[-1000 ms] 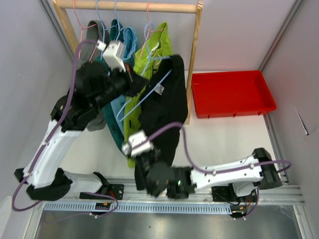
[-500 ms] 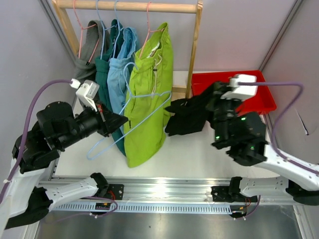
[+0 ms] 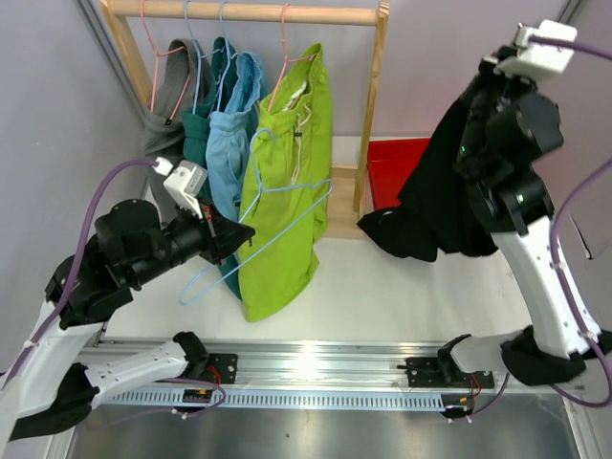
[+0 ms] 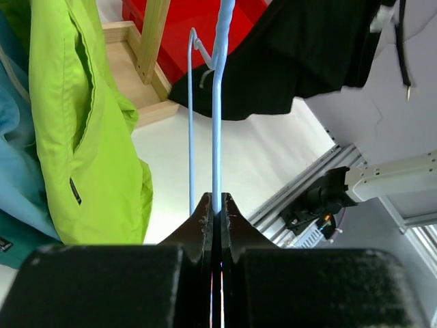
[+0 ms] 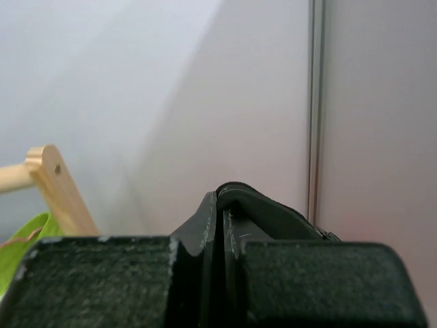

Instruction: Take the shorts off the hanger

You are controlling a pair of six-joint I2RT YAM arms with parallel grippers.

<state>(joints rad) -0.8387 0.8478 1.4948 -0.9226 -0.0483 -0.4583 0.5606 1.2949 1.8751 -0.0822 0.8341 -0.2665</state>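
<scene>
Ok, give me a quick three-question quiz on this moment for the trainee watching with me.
1. True or false: the black shorts hang on the wooden rack.
2. The left hand grips: A) nothing B) an empty light blue hanger C) the rack.
3. How many pairs hang on the rack?
Key: 1 false, the right hand holds them. 2 B. 3 four: grey pair, teal pair, light blue pair, lime green pair.

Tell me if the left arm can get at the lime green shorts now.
Probably in reach, but not to grasp: the lime green shorts hang beside the left end effector, whose jaws are shut on the empty light blue hanger. It likely must drop that first.
</scene>
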